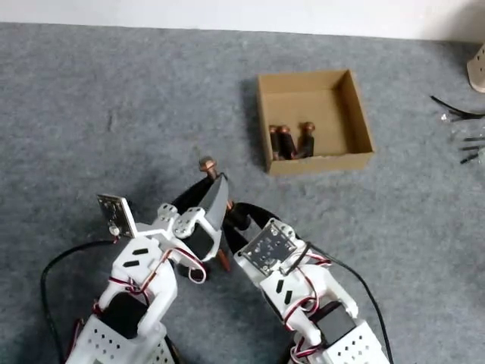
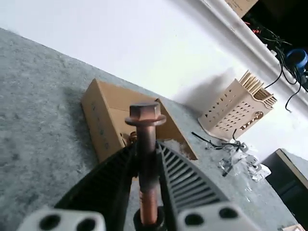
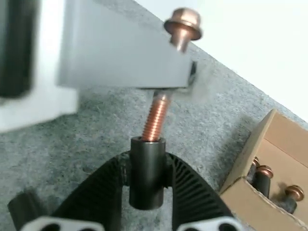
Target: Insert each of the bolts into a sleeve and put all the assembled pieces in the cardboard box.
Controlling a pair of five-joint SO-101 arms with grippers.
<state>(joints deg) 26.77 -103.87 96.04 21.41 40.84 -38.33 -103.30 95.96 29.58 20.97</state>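
Left tool (image 2: pixel 144 147) clamps bolt (image 2: pixel 144 115), right tool (image 3: pixel 147 161) clamps sleeve (image 3: pixel 147 175) — tip meets the mouth tilted, so pushing could jam threads or slip either.

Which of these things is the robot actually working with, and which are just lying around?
Part of the job: bolt, sleeve, cardboard box, three assembled pieces inside it.
Just lying about: perforated holder with sticks, black cables.
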